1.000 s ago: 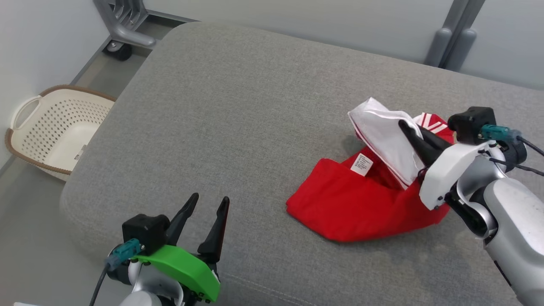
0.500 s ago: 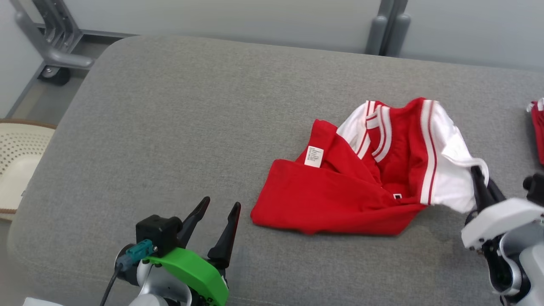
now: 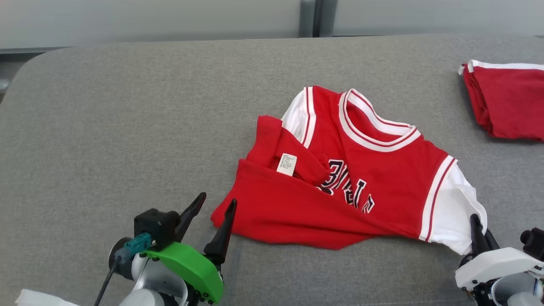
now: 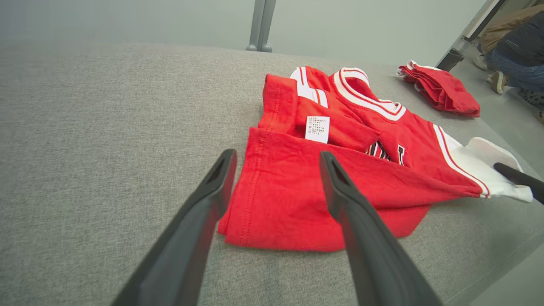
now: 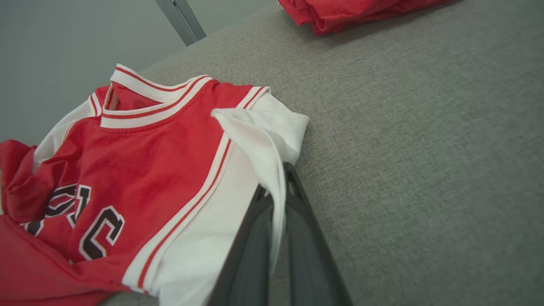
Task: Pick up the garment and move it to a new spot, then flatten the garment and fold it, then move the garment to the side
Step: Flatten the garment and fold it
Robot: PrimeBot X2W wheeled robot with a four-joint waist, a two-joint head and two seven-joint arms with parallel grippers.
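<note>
The garment (image 3: pixel 361 174) is a red jersey with white sleeves, white-striped collar and dark lettering, lying partly spread on the grey cushion (image 3: pixel 127 127); its lower hem is folded up, showing a white label (image 3: pixel 287 164). My right gripper (image 3: pixel 477 227) is shut on the garment's white sleeve (image 5: pixel 272 140) at the lower right. My left gripper (image 3: pixel 214 212) stands open just left of the garment's lower-left corner (image 4: pixel 238 225), its fingers on either side of that corner in the left wrist view, not touching it.
A second folded red garment (image 3: pixel 505 100) lies at the cushion's far right. A grey wall with a post (image 3: pixel 310 17) runs behind. In the left wrist view a person's legs and shoes (image 4: pixel 510 55) show on the floor beyond the cushion.
The head camera has swung right. My right gripper has drawn the white sleeve out to the right and down, spreading the garment so its collar and lettering show. The left gripper stays open.
</note>
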